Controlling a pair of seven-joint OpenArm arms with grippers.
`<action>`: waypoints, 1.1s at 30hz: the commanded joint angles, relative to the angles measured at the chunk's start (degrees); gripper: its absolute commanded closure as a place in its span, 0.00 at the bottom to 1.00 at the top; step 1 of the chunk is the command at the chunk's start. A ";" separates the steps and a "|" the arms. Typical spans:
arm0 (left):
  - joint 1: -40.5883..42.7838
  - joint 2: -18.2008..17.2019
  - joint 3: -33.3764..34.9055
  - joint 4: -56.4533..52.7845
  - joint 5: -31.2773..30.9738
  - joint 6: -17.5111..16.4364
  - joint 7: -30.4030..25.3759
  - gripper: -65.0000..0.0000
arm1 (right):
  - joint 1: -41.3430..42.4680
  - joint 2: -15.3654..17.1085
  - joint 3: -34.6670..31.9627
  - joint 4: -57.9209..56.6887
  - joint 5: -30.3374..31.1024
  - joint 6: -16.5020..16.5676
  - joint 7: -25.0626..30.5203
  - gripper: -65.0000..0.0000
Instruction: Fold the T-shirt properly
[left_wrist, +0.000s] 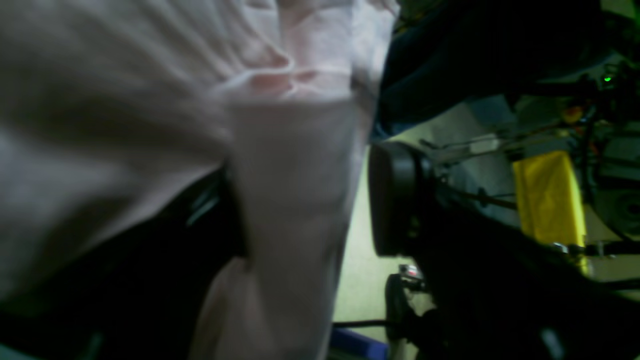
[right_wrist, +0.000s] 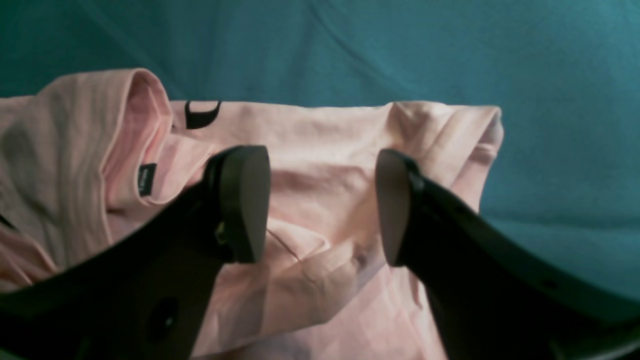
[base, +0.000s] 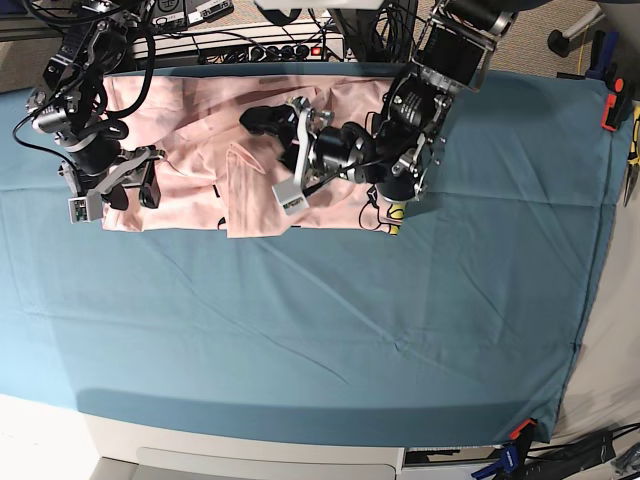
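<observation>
The pale pink T-shirt (base: 200, 150) lies crumpled along the far edge of the teal tablecloth (base: 350, 320). In the right wrist view the T-shirt (right_wrist: 320, 135) shows a folded collar with a small dark label (right_wrist: 146, 179) and a bit of black lettering (right_wrist: 200, 115). My right gripper (right_wrist: 320, 205) is open and empty, just above the shirt's folded end; in the base view it (base: 125, 187) is at the shirt's left end. My left gripper (base: 262, 120) reaches over the shirt's middle. In its wrist view, pink cloth (left_wrist: 290, 200) hangs between its wide-apart fingers; one pad (left_wrist: 395, 200) is bare, the other is hidden.
Cables and electronics (base: 250, 45) crowd the table's far edge behind the shirt. Tools (base: 612, 105) hang at the right edge. A clamp (base: 520, 430) holds the cloth at the front right corner. A yellow object (left_wrist: 550, 200) shows in the room beyond.
</observation>
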 joint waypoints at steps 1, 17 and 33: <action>-0.33 0.61 -0.04 0.98 -2.86 -0.96 -0.02 0.48 | 0.52 0.66 0.28 0.76 0.61 -1.25 1.55 0.48; 2.21 0.57 -0.04 0.98 -6.10 -3.40 1.31 0.48 | 4.26 7.04 11.65 -8.61 -2.69 -10.91 -0.44 0.48; 2.19 0.59 -0.04 0.98 -5.27 -3.40 1.09 0.48 | 15.19 21.35 9.92 -56.72 51.99 5.55 -18.55 0.48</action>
